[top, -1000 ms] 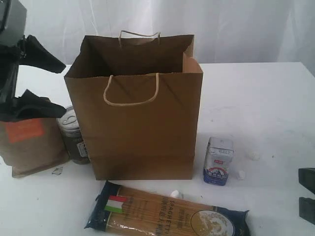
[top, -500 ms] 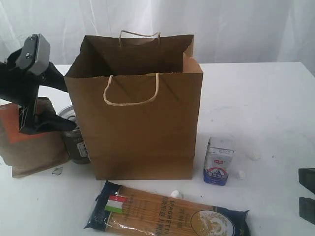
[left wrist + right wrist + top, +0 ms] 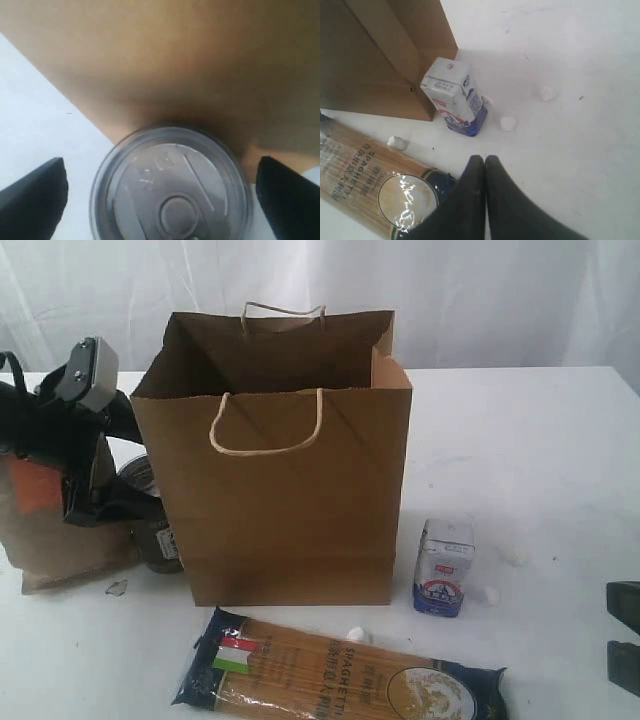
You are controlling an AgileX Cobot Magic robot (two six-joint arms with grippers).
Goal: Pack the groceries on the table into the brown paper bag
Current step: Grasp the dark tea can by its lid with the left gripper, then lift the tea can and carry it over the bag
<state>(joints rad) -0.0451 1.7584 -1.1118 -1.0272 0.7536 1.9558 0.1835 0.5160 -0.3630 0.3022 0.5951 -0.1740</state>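
As the stock stands at this count, entries run from largest to smallest.

Table (image 3: 520, 440): one, white, bearing all below.

Brown paper bag (image 3: 290, 500): one, upright at centre, mouth open upward, two cord handles. Unmoved since a second ago.

Spaghetti packet (image 3: 340, 680): one, lying flat in front of the bag. Its long axis runs left to right across the exterior view, dipping slightly to the right, with the flag end to the left. Unmoved.

Brown pouch (image 3: 45, 535): one, standing at the far left and close to the bag. Its orange label is now largely covered by the arm.

Left gripper (image 3: 128, 466): one, jaws spread wide, a finger either side of the can and touching nothing. A second ago it hung higher and farther left, over the pouch, and it has since come down and inward.

Right gripper (image 3: 481, 162): one, fingers pressed together and empty, at the right edge of the table. Unchanged.

Dark can (image 3: 172, 190): one, upright with its axis vertical and pull-tab lid up, between pouch and bag and close against the bag's wall. Unmoved.

White-blue carton (image 3: 443, 565): one, upright, just right of the bag's front corner. Unmoved.

White crumbs (image 3: 507, 123): three, scattered near the carton and packet.
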